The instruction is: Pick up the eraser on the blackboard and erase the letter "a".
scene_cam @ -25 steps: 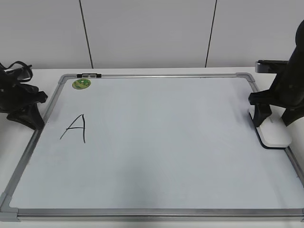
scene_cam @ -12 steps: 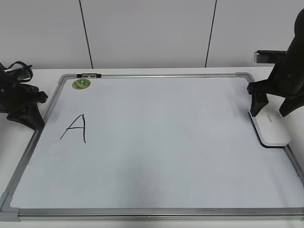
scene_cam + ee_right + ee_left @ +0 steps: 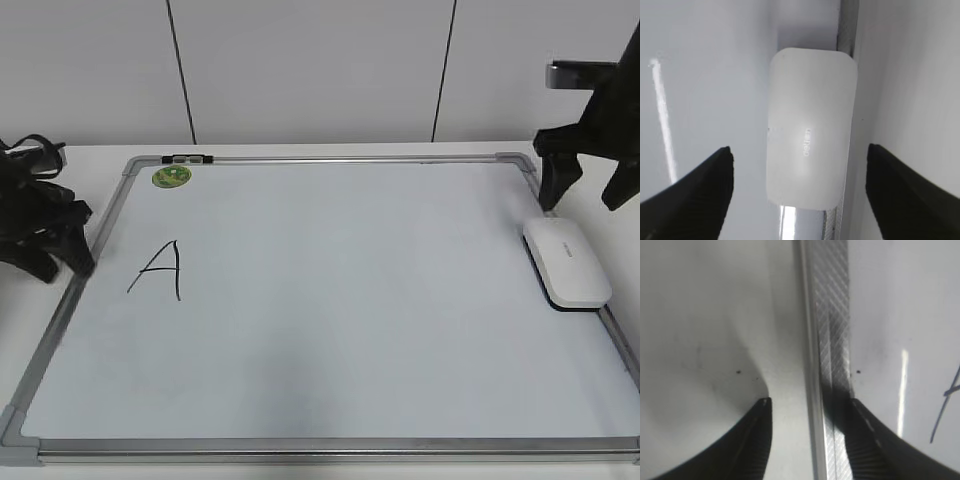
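Note:
The white eraser lies flat on the blackboard against its right frame, and it also shows in the right wrist view. My right gripper is open and empty, hanging above the eraser's far end; its jaws stand wide on either side of the eraser. My left gripper is open at the board's left edge, with its jaws on either side of the metal frame. No lowercase "a" shows on the board. The only letter is a capital "A" at the left.
A round green sticker and a dark clip sit at the board's far left corner. The board has grey plastic corners and rests on a white table. A white panelled wall stands behind.
My right gripper has risen off the eraser and moved back, leaving it flat by the right frame. My left gripper has opened its jaws.

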